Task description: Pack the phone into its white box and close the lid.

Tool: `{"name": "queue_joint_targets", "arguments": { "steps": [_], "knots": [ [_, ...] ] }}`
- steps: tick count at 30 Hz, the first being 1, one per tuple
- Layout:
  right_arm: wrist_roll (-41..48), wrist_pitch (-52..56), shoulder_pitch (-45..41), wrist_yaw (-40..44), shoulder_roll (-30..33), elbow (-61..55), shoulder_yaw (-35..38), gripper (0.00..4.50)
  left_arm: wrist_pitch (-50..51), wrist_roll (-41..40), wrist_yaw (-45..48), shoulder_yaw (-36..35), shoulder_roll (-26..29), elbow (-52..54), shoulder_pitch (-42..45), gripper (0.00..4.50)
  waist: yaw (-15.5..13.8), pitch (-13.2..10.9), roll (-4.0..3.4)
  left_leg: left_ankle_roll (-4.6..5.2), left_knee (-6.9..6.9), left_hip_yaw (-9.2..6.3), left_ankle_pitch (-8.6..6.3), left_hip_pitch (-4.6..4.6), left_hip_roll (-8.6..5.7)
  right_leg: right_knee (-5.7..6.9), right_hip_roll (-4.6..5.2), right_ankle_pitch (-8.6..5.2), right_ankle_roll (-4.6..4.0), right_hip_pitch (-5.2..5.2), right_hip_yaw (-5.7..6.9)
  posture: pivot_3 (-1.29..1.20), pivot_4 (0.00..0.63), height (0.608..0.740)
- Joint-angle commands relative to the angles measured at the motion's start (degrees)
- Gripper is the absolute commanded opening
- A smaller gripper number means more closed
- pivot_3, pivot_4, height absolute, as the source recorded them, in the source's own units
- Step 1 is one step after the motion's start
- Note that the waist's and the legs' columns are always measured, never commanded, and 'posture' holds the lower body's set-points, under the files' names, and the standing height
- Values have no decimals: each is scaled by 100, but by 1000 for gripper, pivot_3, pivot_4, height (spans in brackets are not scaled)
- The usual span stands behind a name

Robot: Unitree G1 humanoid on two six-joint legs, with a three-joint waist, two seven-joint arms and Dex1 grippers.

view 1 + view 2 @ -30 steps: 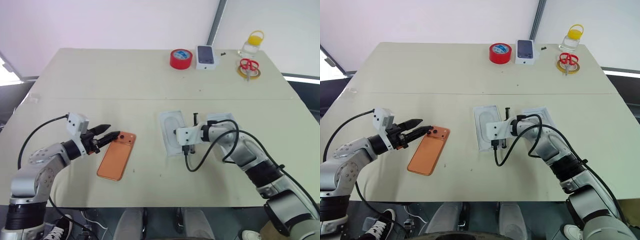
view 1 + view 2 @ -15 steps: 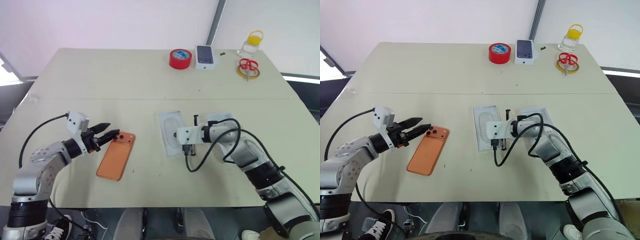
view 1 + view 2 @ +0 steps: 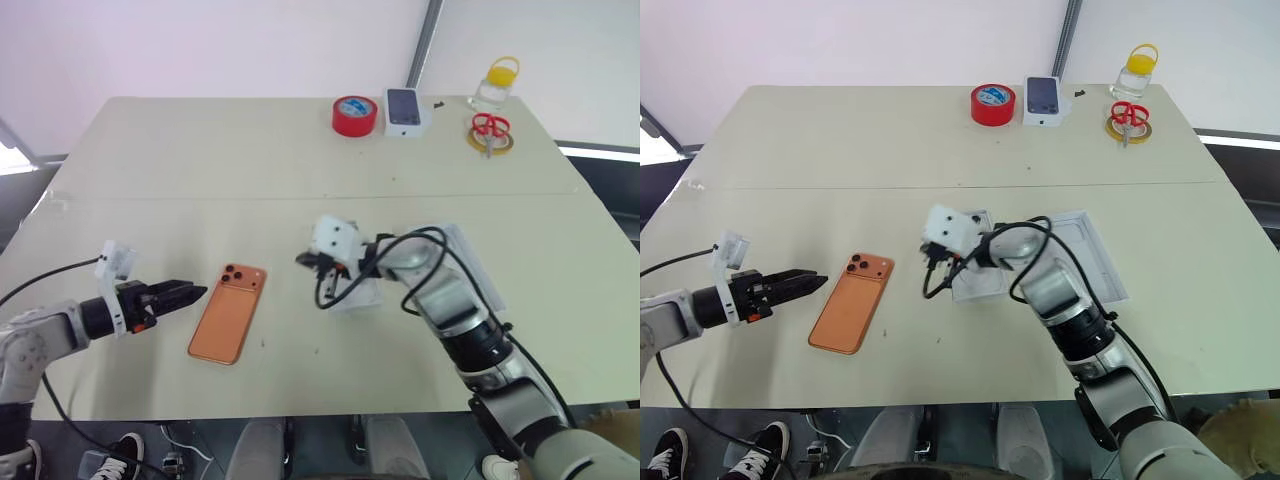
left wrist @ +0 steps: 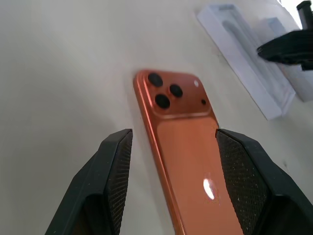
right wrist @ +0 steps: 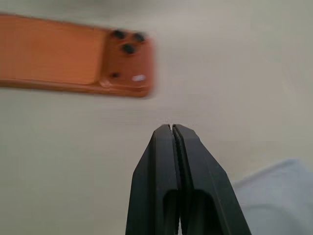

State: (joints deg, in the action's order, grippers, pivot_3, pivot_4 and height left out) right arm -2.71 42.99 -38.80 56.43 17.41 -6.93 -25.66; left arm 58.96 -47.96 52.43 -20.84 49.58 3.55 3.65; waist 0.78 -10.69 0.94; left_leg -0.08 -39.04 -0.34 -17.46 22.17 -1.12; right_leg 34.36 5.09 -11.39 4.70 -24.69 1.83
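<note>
Lying flat on the tabletop point(image 3: 150, 160), the phone point(image 3: 228, 312) looks rigid, slick; long edges suit the spread left pincer point(image 4: 168, 161); right pincer point(image 5: 171, 134) pressed together.

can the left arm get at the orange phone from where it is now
Probably yes. The left gripper is open and aimed at the phone, which lies flat on bare table just ahead. Nothing sits between them, and the shut right gripper is off to the side.

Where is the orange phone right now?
The phone lies flat on the table, back up, on the robot's left side, between the open left gripper and the shut right gripper, touched by neither.
</note>
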Motion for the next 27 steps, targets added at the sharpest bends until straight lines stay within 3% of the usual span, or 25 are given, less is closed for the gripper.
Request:
{"name": "queue_joint_targets", "arguments": {
  "steps": [1, 7, 9, 12, 15, 21, 27],
  "knots": [
    [483, 1059, -373, 398, 26, -491, -236, 70, 169, -8, 309, 277, 191, 137, -131, 2862, -5, 0, -1, 0, 0, 0, 0, 1, -1, -1, 3, 0, -1, 0, 0, 0, 150, 740],
    [415, 1246, -389, 298, 42, -208, -1118, 70, 178, 270, 192, 799, 42, -74, 13, 2862, -7, 9, -10, -2, 2, -1, -1, 0, -7, -3, 15, 1, -5, -22, 2, 0, 150, 740],
    [762, 1447, -263, 257, -342, 96, -964, 70, 175, 329, 177, 902, -54, -196, 106, 2862, -11, 11, -12, -2, 2, -1, -1, 0, -11, -2, 18, 2, -4, -21, 3, 0, 150, 740],
    [471, 906, -273, 99, -380, 686, -1278, 70, -76, 638, 193, 1197, -150, -320, 126, 2862, -4, 50, -57, -3, 2, 3, 0, -3, -11, 1, 18, 7, -8, -3, 2, 0, 150, 740],
    [476, 691, -379, -45, -542, 991, -1165, 70, -135, 709, 272, 1390, -208, -293, 106, 2862, -2, 78, -86, -4, 24, 6, -2, -71, -11, -12, 20, 3, -11, 34, 4, 0, 150, 740],
    [299, 233, -456, -552, -912, 1459, -1084, 70, 382, 480, 108, 1677, -569, 225, -3, 2862, -12, 124, -119, -3, 29, 4, -1, -79, -12, -10, 18, 3, -8, 38, 4, 0, 150, 740],
    [252, 171, -436, -688, -1026, 1576, -1072, 70, 937, 175, -403, 1332, -1179, 166, 277, 2862, -28, 196, -170, -2, 29, 2, -1, -89, -15, -8, 18, 1, -6, 51, 4, 0, 150, 740]
  ]
}}
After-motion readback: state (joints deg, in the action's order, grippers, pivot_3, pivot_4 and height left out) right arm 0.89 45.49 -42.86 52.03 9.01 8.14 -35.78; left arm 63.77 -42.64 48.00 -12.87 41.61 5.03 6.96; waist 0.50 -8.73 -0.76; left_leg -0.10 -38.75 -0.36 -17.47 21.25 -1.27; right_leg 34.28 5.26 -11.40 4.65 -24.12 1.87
